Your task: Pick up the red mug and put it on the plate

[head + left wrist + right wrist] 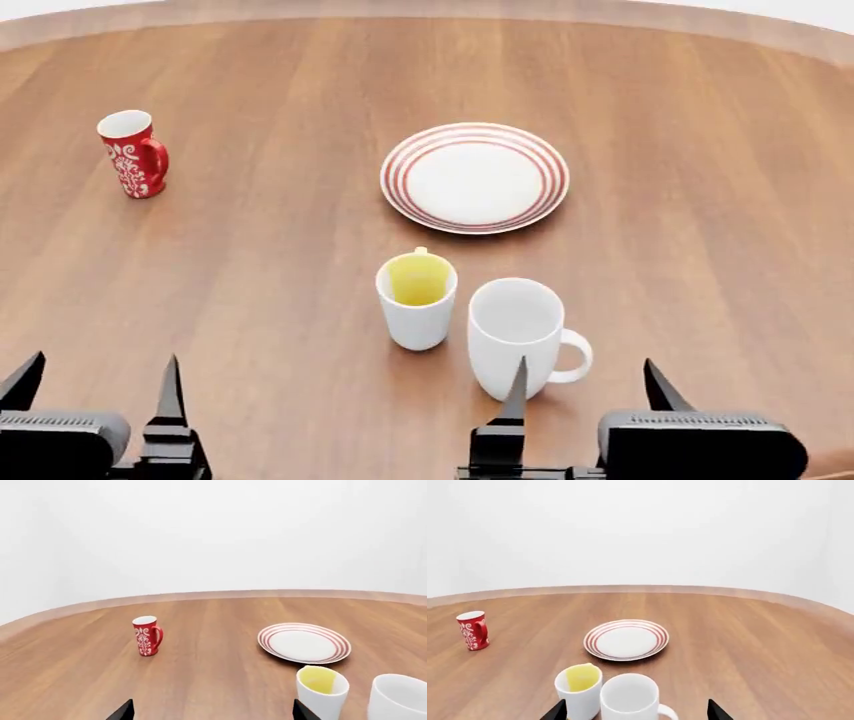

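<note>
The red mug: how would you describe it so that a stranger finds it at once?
On the round wooden table, look left of the plate, far from the two white cups. The red mug stands upright there alone, the smallest cup, red with a white floral pattern.

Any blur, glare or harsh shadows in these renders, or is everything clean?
Head view: sharp throughout, flat even light, only faint soft shadows under the red mug and plate, no glare on the table. Left wrist view: crisp too, table edge bowed by the lens. Right wrist view: equally sharp, plain white backdrop, large white mug cut off by the frame.
</note>
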